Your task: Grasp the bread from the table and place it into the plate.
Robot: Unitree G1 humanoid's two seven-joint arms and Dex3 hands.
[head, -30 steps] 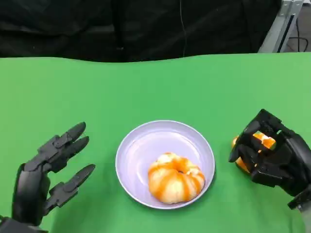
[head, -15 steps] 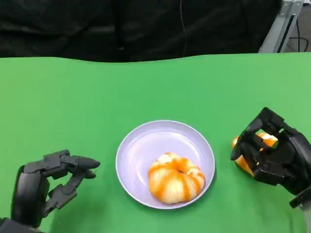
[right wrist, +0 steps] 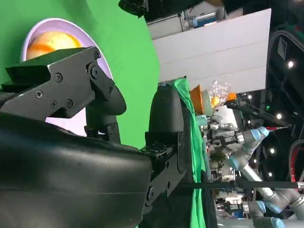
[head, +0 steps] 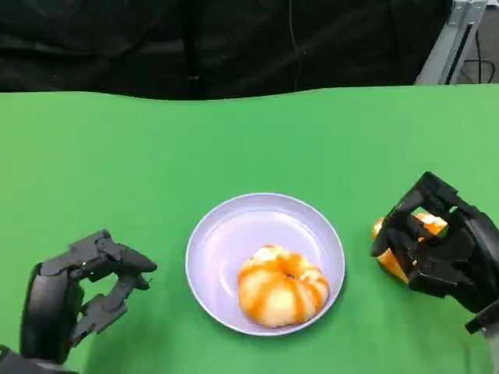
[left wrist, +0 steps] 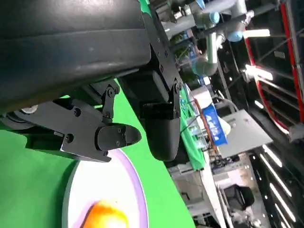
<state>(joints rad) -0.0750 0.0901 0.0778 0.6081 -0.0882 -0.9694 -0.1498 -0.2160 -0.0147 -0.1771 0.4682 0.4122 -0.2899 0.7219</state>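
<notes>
A pale lilac plate (head: 234, 214) sits at the table's middle with a round orange-striped bread (head: 281, 287) lying in its near right part. A second orange bread (head: 387, 261) lies on the green cloth right of the plate. My right hand (head: 440, 249) curls over it, fingers curled in above it, hiding most of it. My left hand (head: 78, 292) hovers left of the plate, fingers curled in with nothing in them. The left wrist view shows the plate (left wrist: 137, 190) and the bread (left wrist: 107, 218) beyond my left hand's fingers (left wrist: 114, 135). The right wrist view shows the plate (right wrist: 52, 21) and its bread (right wrist: 50, 42).
Green cloth (head: 234, 140) covers the whole table, which ends at a dark backdrop along the far edge. A grey metal frame (head: 452, 39) stands at the far right corner.
My left hand's fingers have curled in from a spread pose. My right hand has stayed above the bread, almost still.
</notes>
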